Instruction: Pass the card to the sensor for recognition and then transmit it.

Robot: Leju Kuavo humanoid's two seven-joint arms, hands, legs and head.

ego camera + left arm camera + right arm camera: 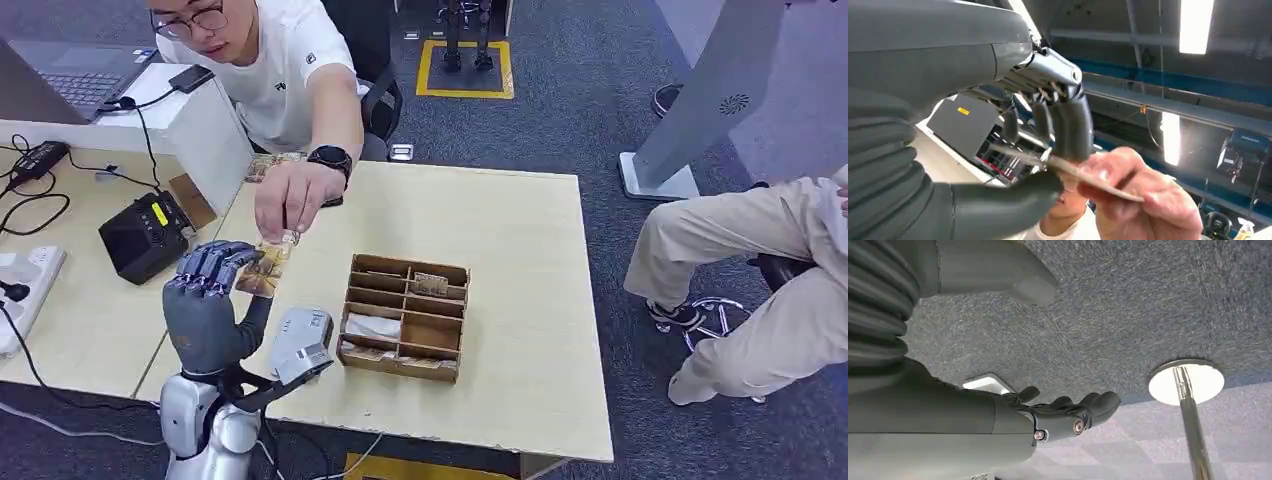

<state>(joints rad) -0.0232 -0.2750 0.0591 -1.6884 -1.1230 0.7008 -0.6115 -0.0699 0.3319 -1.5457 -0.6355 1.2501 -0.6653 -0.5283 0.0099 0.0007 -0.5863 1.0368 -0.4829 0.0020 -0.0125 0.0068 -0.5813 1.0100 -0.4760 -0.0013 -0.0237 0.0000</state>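
A patterned brown card [265, 266] is raised over the table's left part, and my left hand [205, 300] pinches it between thumb and fingers. A person's hand [290, 200] reaches down from behind the table and grips the card's far end. In the left wrist view the thin card [1108, 187] runs edge-on between my left hand [1048, 165] and the person's fingers [1143, 200]. A grey-white sensor unit [300, 342] lies on the table just right of my left wrist. My right hand [1068, 412] hangs over grey carpet with its fingers apart, holding nothing.
A wooden divided box [405, 316] with cards in some slots stands mid-table. A black device [143, 236], cables and a power strip [25, 280] sit on the left desk. More cards [268, 163] lie by the person. A second person's legs [760, 270] are at the right.
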